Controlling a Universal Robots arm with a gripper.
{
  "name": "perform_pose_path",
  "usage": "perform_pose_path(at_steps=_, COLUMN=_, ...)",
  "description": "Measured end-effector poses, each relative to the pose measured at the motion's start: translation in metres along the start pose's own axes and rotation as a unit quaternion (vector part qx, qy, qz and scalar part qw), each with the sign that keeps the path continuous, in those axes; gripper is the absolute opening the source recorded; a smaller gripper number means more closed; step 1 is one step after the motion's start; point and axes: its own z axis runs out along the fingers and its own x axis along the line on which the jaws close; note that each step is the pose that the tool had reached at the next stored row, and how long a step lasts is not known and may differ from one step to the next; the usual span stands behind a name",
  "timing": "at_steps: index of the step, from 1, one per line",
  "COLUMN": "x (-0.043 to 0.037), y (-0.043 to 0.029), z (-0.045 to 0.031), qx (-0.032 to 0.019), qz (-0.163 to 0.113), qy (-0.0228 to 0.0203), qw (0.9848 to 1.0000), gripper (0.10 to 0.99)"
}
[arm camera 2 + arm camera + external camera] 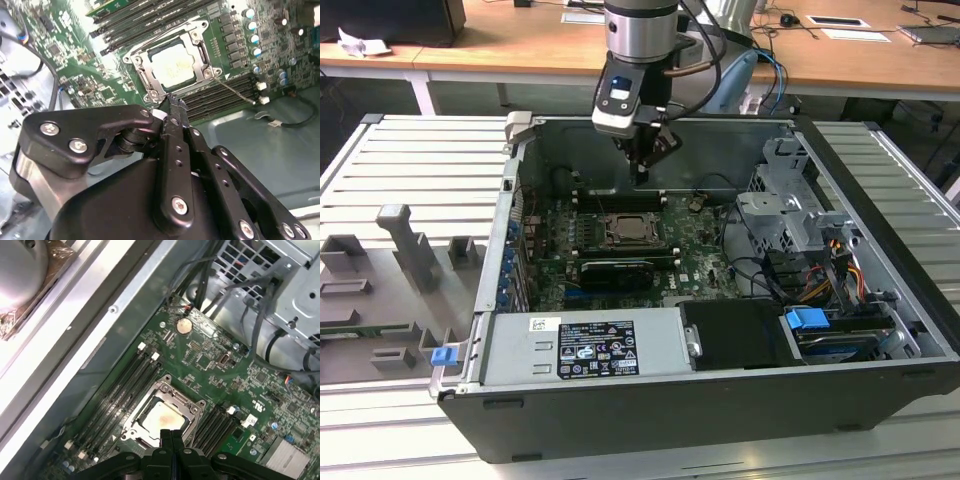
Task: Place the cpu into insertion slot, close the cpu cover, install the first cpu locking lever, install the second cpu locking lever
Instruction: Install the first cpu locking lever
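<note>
The cpu (pixel 172 65) shows its pale metal face inside the insertion slot (pixel 144 80) on the green motherboard. It also appears in the first wrist view as the cpu (pixel 161 417). The silver cpu cover (pixel 202 50) lies flat around the chip as a frame. A thin metal lever (pixel 160 37) runs along one edge of the cover. My gripper (pixel 172 102) hangs above the slot's edge, shut with nothing between its fingers. In the exterior view the gripper (pixel 640 178) is above the far side of the slot (pixel 623 232).
Long black memory slots (pixel 117 390) flank the socket on both sides. A silver drive cage (pixel 790 205) with cables stands at the exterior view's right and a power supply (pixel 585 345) at the front. The case walls (pixel 520 160) enclose the board. Grey fixtures (pixel 410 250) sit outside the case.
</note>
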Motion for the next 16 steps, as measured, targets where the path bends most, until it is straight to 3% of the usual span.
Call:
perform_pose_path(at_steps=4, x=0.0, y=0.0, z=0.0003, qx=-0.0014, qz=-0.037, qy=0.0017, qw=0.9993, gripper=0.106)
perform_pose_path(at_steps=6, x=0.0, y=0.0, z=0.0005, qx=-0.0027, qz=-0.071, qy=0.0033, qw=0.9974, gripper=0.106)
perform_pose_path(at_steps=10, x=0.0, y=0.0, z=0.0007, qx=-0.0047, qz=-0.126, qy=0.0059, qw=0.992, gripper=0.106)
perform_pose_path(at_steps=11, x=0.0, y=0.0, z=0.0007, qx=-0.0052, qz=-0.138, qy=0.0065, qw=0.9904, gripper=0.106)
perform_pose_path(at_steps=13, x=0.0, y=0.0, z=0.0008, qx=-0.0067, qz=-0.176, qy=0.0083, qw=0.9844, gripper=0.106)
perform_pose_path(at_steps=15, x=0.0, y=0.0, z=0.0008, qx=-0.0074, qz=-0.195, qy=0.0092, qw=0.9807, gripper=0.106)
perform_pose_path(at_steps=16, x=0.0, y=-0.0001, z=0.0008, qx=-0.008, qz=-0.21, qy=0.0099, qw=0.9777, gripper=0.106)
